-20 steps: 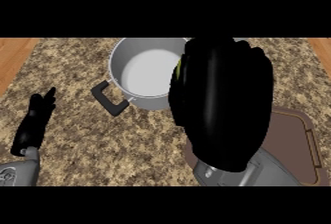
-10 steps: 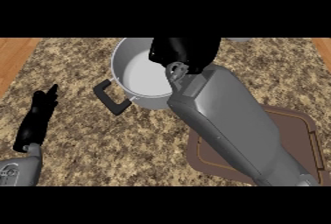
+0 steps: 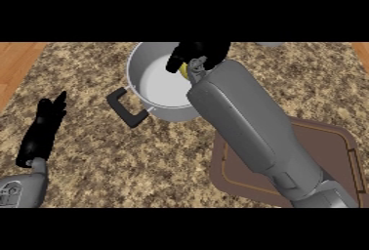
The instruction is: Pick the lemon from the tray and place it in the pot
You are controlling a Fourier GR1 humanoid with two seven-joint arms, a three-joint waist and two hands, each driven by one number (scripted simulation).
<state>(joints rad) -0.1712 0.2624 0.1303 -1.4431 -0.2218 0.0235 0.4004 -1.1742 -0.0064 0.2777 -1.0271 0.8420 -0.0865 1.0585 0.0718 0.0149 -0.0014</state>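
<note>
Over the pot's open mouth: your right hand (image 3: 196, 52) has the lemon (image 3: 185, 69).
Its fingers are curled round the fruit, only a yellow sliver showing under them, directly above the pot (image 3: 157, 84) interior and well clear of the tray (image 3: 338, 146). You likely just need to uncurl. Your left hand (image 3: 42, 128) rests straight-fingered at the left edge.

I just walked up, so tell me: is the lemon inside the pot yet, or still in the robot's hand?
Still in hand: the right hand curls round the lemon above the pot.
</note>
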